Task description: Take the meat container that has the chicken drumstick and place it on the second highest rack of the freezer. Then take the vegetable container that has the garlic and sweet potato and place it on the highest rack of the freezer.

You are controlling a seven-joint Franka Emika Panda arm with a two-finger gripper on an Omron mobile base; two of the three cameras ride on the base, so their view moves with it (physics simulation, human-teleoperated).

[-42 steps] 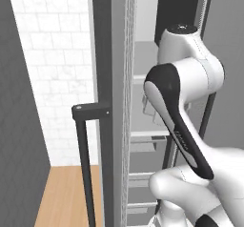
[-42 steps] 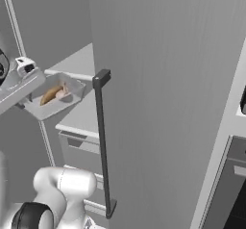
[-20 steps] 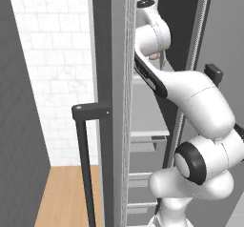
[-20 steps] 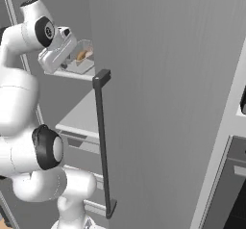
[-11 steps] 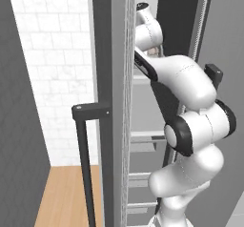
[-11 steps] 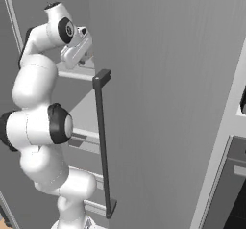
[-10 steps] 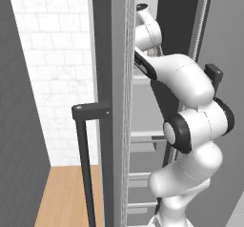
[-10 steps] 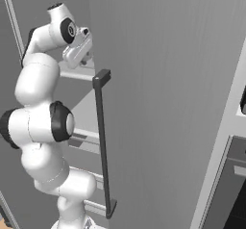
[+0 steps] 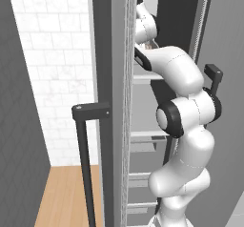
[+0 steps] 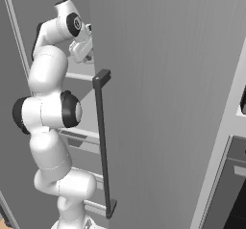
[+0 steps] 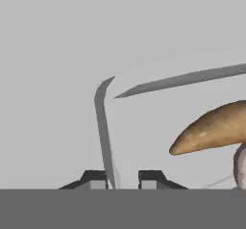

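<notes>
In the hand view the vegetable container (image 11: 182, 79), a pale tray, has its near wall standing between my gripper's (image 11: 123, 180) fingertips. Whether the fingers still press that wall I cannot tell. The tan sweet potato (image 11: 211, 127) lies in the tray at the right. The edge of the whitish garlic (image 11: 240, 168) shows just below it. My hand (image 10: 81, 47) reaches into the top of the open freezer (image 9: 112, 54), just above the highest rack (image 9: 145, 77). The meat container and chicken drumstick are out of view.
The freezer's open door (image 10: 168, 103) with its dark bar handle (image 10: 102, 141) stands close on the right of the arm. The other door's edge (image 9: 127, 126) and handle (image 9: 86, 164) stand on its left. A lower shelf (image 9: 143, 134) and drawers sit beneath.
The arm has lifted the tray from waist height to the top of the freezer and pushed it inward. In the last half second the hand has gone slightly deeper.
</notes>
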